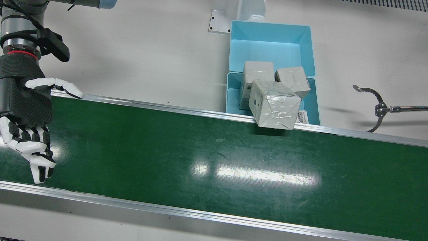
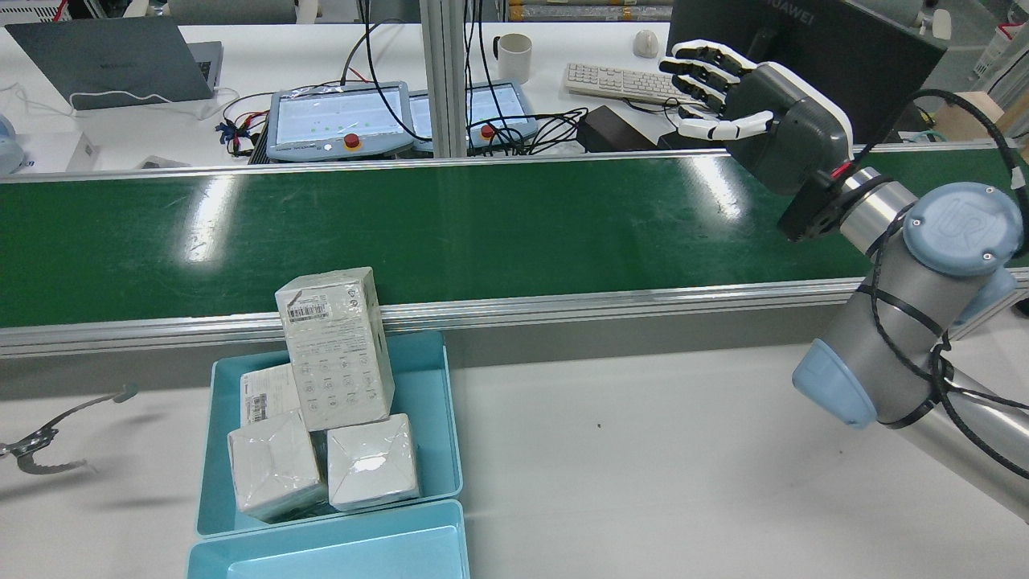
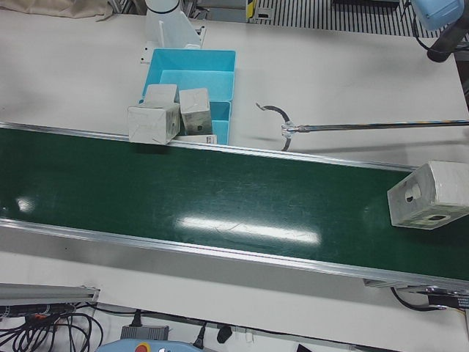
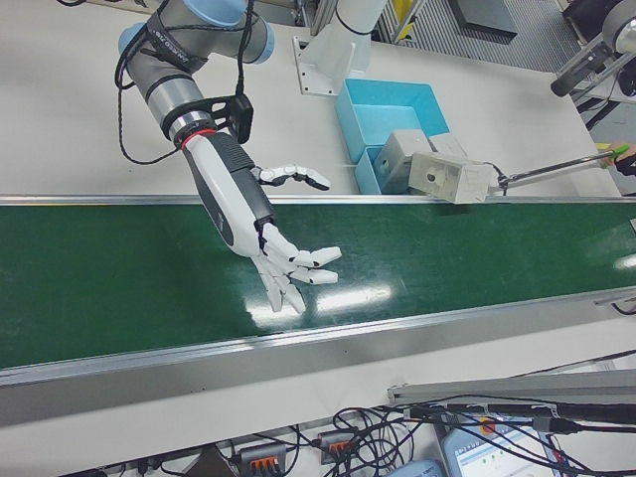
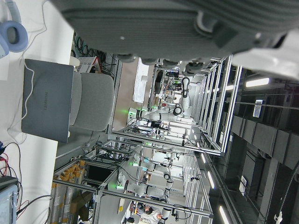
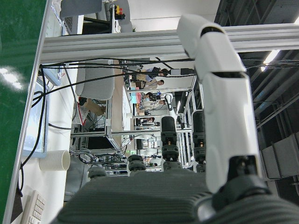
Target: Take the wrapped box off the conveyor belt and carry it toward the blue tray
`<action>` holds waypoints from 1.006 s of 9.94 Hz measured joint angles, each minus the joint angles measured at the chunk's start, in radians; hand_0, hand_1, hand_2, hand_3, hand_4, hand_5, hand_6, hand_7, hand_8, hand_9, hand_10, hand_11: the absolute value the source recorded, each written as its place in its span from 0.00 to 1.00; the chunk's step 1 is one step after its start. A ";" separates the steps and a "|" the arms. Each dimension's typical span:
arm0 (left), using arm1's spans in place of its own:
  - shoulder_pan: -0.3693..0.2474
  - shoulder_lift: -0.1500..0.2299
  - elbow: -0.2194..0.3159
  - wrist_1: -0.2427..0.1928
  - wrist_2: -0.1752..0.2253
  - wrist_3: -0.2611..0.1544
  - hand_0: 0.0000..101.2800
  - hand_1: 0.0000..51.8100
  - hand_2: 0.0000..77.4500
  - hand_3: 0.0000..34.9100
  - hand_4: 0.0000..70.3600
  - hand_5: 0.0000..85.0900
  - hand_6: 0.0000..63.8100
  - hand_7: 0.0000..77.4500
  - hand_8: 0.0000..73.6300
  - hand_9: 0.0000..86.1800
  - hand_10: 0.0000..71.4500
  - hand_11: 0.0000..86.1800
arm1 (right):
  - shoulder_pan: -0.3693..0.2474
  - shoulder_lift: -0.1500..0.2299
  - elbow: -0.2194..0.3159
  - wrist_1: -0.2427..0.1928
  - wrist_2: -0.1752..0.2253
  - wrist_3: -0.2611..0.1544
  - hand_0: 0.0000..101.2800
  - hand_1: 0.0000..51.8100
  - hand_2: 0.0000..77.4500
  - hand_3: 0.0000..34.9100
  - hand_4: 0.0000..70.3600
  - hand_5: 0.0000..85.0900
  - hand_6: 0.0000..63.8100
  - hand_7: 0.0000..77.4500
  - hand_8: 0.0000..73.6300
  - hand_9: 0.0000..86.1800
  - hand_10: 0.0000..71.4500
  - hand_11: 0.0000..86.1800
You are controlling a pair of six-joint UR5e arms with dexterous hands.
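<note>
One wrapped box (image 1: 275, 104) tilted over belt rail (image 1: 200, 112), long axis trayward; right hand (image 1: 25, 115) fingers spread.

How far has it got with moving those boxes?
Several wrapped boxes already sit in the blue tray, the nearest box leaning out over the belt's rail. Nothing is in hand: the right hand hangs open above the belt. Another wrapped box on the belt is left to pick.

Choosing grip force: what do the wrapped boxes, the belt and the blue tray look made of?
Wrapped box: likely cardboard under glossy clear film, which shows wrinkles and glare. Conveyor belt: smooth green rubber or PVC, reflecting the lights. Blue tray: matte moulded plastic, apparently.
</note>
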 joint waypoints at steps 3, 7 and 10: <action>0.000 0.000 0.000 0.000 0.000 0.000 0.00 0.00 0.01 0.00 0.00 0.01 0.00 0.00 0.00 0.00 0.01 0.00 | 0.001 -0.003 0.005 0.002 0.000 0.003 0.51 0.39 0.32 0.58 0.08 0.39 0.04 0.30 0.01 0.08 0.00 0.02; 0.000 0.000 0.000 0.000 0.000 0.000 0.00 0.00 0.01 0.00 0.00 0.01 0.00 0.00 0.00 0.00 0.01 0.00 | 0.001 -0.008 0.008 0.003 -0.001 0.009 0.51 0.39 0.30 0.58 0.12 0.39 0.02 0.29 0.02 0.08 0.00 0.02; 0.000 0.000 0.000 0.000 0.000 0.000 0.00 0.00 0.01 0.00 0.00 0.01 0.00 0.00 0.00 0.00 0.00 0.00 | 0.001 -0.012 0.008 0.003 -0.001 0.011 0.49 0.31 0.15 0.53 0.11 0.38 0.03 0.27 0.00 0.08 0.00 0.02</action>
